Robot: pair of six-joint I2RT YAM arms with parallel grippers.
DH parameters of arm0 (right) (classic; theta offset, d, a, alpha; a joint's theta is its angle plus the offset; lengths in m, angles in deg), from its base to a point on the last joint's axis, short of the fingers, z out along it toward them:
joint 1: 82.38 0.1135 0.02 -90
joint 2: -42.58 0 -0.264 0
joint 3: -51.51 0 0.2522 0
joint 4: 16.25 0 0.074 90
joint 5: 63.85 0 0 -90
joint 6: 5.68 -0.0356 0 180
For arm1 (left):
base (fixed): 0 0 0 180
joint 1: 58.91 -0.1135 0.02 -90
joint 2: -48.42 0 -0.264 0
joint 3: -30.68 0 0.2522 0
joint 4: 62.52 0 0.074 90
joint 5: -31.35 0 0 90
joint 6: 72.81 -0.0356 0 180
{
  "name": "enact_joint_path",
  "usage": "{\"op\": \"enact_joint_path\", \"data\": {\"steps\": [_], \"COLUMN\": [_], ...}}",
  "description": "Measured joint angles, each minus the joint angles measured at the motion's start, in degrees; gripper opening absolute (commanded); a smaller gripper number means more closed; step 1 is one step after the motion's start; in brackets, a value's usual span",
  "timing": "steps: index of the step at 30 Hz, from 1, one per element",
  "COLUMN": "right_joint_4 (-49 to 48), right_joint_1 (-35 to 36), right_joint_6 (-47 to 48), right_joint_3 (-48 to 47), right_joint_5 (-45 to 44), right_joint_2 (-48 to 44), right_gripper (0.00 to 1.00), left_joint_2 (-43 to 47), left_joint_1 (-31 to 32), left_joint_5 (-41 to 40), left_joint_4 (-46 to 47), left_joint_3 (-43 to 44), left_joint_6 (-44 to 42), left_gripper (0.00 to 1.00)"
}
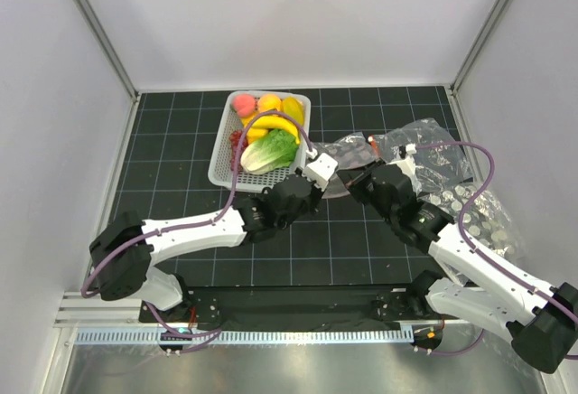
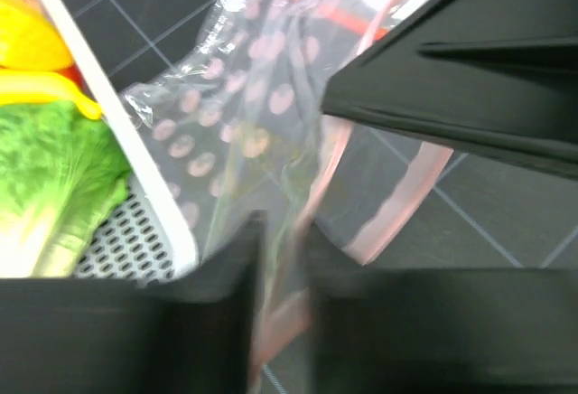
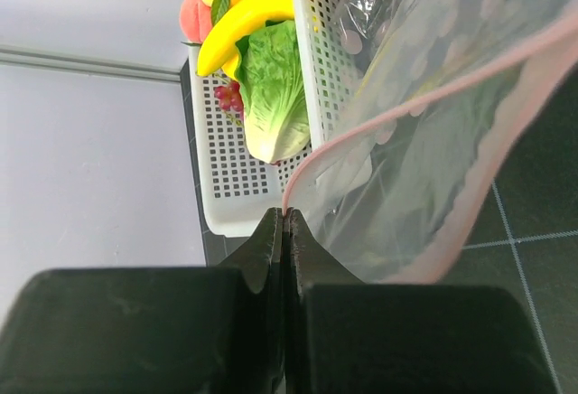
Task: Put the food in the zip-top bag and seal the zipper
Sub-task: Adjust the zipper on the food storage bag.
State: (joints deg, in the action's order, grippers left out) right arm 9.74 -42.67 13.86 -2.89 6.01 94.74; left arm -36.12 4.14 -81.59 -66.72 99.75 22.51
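Pink zipper edge (image 3: 483, 204), pinched in right claw (image 3: 284, 216)

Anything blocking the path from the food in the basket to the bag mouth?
Only the perforated side wall of the basket. The food lies behind it, and the mouth of the zip-top bag is right beside it. The left gripper and right gripper are both shut on the rim, so neither is free to lift.
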Motion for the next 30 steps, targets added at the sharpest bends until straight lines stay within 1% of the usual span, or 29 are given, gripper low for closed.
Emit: {"op": "enact_joint_path", "data": {"steps": [1,2,3,5,6,7,8,9,11,12,16,21,22,25,26,29,30], "right_joint_4": [-0.26,-0.31,-0.44,-0.74,-1.05,-1.75,-2.45,-3.19,-4.61,-5.11,-6.08,-6.25,-6.25,-6.08,-6.08,-5.6,-5.49], "right_joint_1": [0.0,-0.02,0.0,0.0,-0.02,-0.02,0.0,0.0,0.0,0.0,0.0,0.0,0.0,0.04,0.04,0.04,0.04], "right_joint_6": [-0.02,-0.07,-0.13,-0.22,-0.31,-0.07,0.22,0.28,0.92,1.22,1.66,1.95,2.23,4.24,5.33,9.01,10.19], "right_joint_3": [0.04,0.07,0.11,0.17,0.2,0.42,0.72,1.09,2.12,2.54,3.06,3.04,3.02,2.43,1.92,-0.26,-1.11], "right_joint_5": [0.02,0.0,0.02,-0.04,-0.15,-0.11,-0.02,-0.04,0.09,0.17,0.42,0.48,0.7,1.75,2.32,3.69,4.04], "right_joint_2": [0.0,0.0,0.0,0.0,0.0,0.02,0.0,0.0,0.0,0.0,0.13,1.75,2.19,3.43,3.78,4.35,4.35], "right_gripper": [0.01,0.01,0.05,0.15,0.28,0.34,0.42,0.53,0.61,0.64,0.64,0.64,0.65,0.76,0.85,0.99,0.99], "left_joint_2": [0.0,0.0,-0.07,-0.28,-0.42,-0.52,-0.59,-0.61,-0.61,-0.61,-0.59,-0.59,-0.59,-0.59,-0.59,-0.59,-0.59], "left_joint_1": [-0.31,-0.57,-0.74,-1.2,-1.42,-1.79,-2.49,-3.26,-4.87,-5.7,-8.11,-8.9,-9.01,-9.33,-9.44,-9.7,-9.81], "left_joint_5": [-0.04,-0.02,-0.04,-0.09,-0.09,-0.02,0.09,0.22,0.39,0.44,0.04,-0.07,-0.07,-0.07,-0.07,-0.07,-0.07], "left_joint_4": [-0.09,-0.15,-0.31,-0.96,-1.11,-1.38,-1.6,-1.75,-2.16,-2.58,-3.56,-4.48,-4.59,-5.09,-5.25,-5.68,-5.79], "left_joint_3": [0.0,0.09,0.22,0.87,1.2,1.44,1.64,1.68,1.68,1.68,1.68,1.68,1.68,1.68,1.68,1.68,1.68], "left_joint_6": [0.35,0.83,1.03,2.12,2.84,3.54,4.74,5.53,7.26,8.2,10.86,12.83,13.11,14.01,14.16,14.73,15.1], "left_gripper": [0.01,0.0,0.0,0.0,0.0,0.0,0.0,0.0,0.0,0.0,0.0,0.0,0.0,0.0,0.0,0.0,0.0]}}
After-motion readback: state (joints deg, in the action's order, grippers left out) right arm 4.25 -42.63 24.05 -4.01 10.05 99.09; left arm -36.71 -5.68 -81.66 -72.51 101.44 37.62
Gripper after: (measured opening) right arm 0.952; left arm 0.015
